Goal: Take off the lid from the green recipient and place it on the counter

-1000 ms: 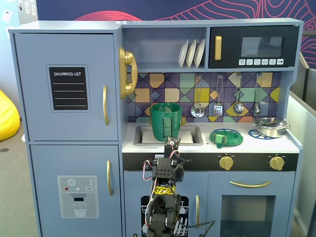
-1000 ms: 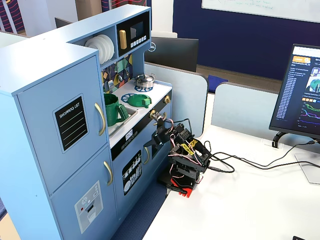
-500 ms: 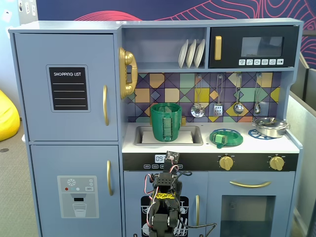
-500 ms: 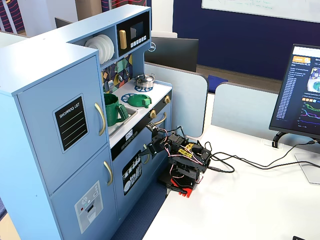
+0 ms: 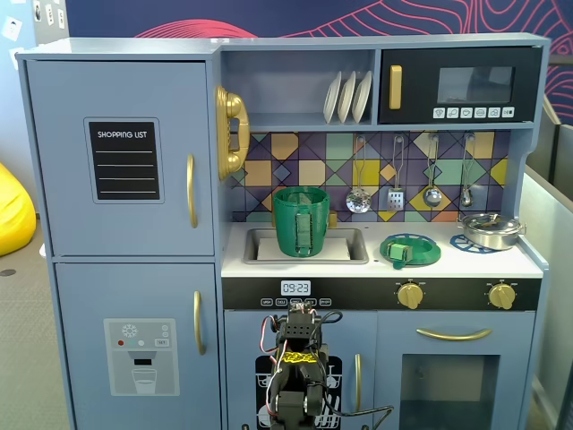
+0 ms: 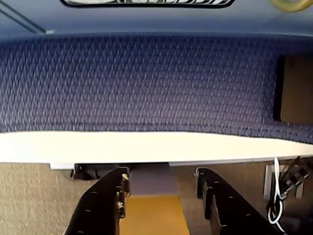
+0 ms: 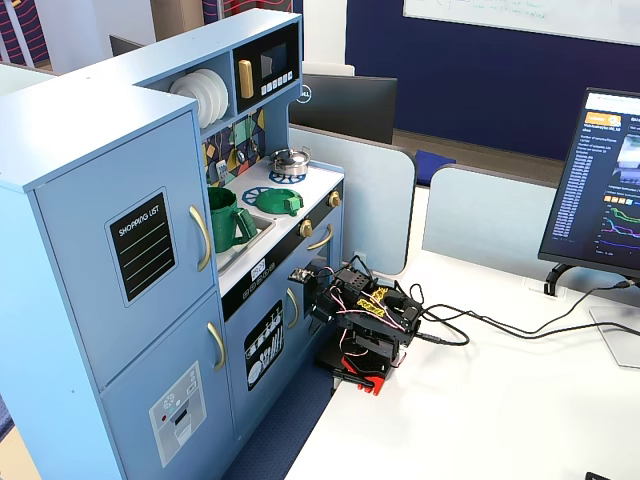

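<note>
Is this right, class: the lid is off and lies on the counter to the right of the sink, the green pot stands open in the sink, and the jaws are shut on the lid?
Not quite. The lid does lie on the counter right of the sink, and the green pot stands open in it. But the jaws hold nothing: the wrist view shows them open and empty, with the arm folded low below the counter.

Black arm with red-white wiring
</note>
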